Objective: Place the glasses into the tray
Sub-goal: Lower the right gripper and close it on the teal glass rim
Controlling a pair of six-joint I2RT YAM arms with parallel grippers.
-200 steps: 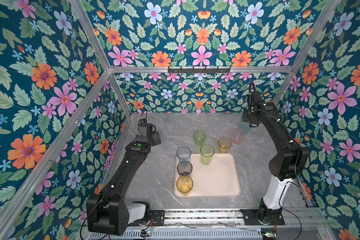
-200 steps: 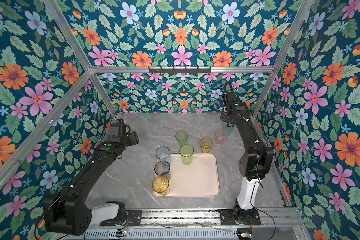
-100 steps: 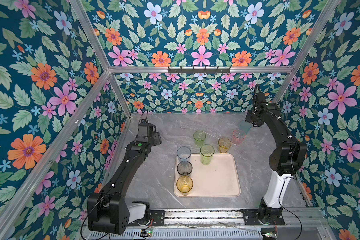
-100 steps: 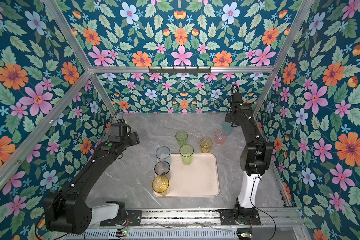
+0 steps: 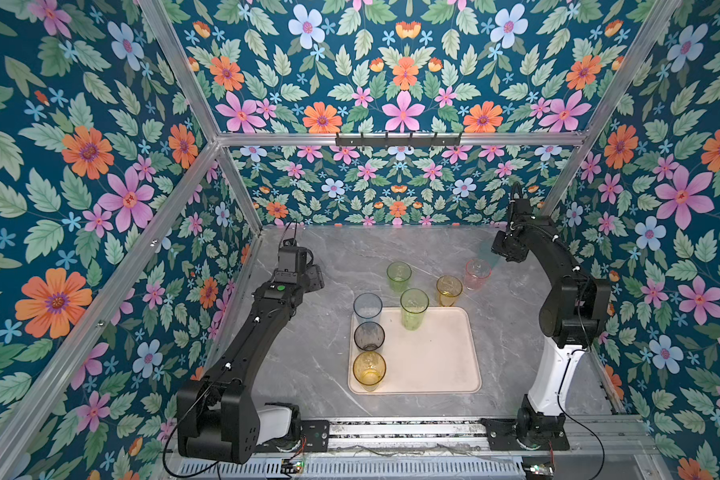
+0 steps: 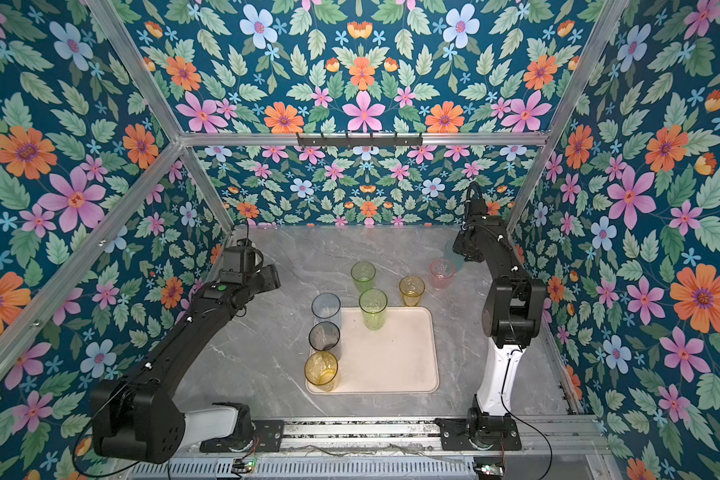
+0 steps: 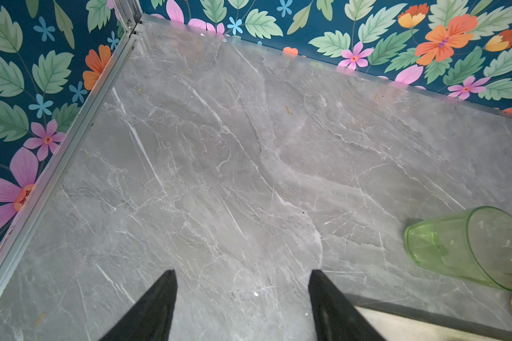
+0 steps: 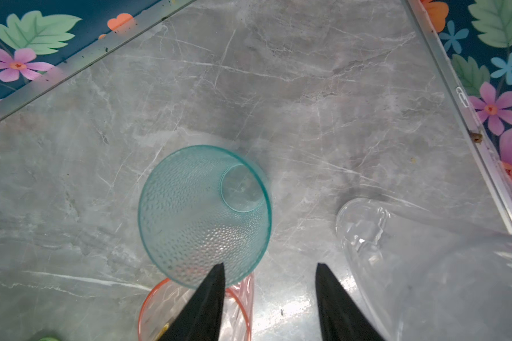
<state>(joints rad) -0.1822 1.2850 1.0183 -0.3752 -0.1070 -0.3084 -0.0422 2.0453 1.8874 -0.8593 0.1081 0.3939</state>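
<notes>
The beige-pink tray (image 5: 441, 365) (image 6: 395, 361) lies near the table's front. Along its left side stand a blue glass (image 5: 367, 308), a smoke grey glass (image 5: 368, 336) and an amber glass (image 5: 368, 369). A tall green glass (image 5: 413, 309) is by its back rim. Behind the tray, on the table, are a short green glass (image 5: 398, 276), a yellow glass (image 5: 448, 290) and a pink glass (image 5: 477, 273). My right gripper (image 8: 268, 268) (image 5: 500, 249) hovers open at the back right above the pink glass (image 8: 195, 310), with a teal glass (image 8: 204, 215) and a clear glass (image 8: 426, 265) beside it. My left gripper (image 7: 243, 274) (image 5: 308, 274) is open over bare table.
The floral walls and aluminium frame rails (image 8: 470, 124) close in the back right corner next to the clear glass. The short green glass (image 7: 470, 248) stands off to one side of my left gripper. The grey marble table (image 5: 308, 365) lies left of the tray.
The right arm has drawn up more upright, and its wrist has swung a little toward the back right corner. The left arm and all glasses have stayed put.
</notes>
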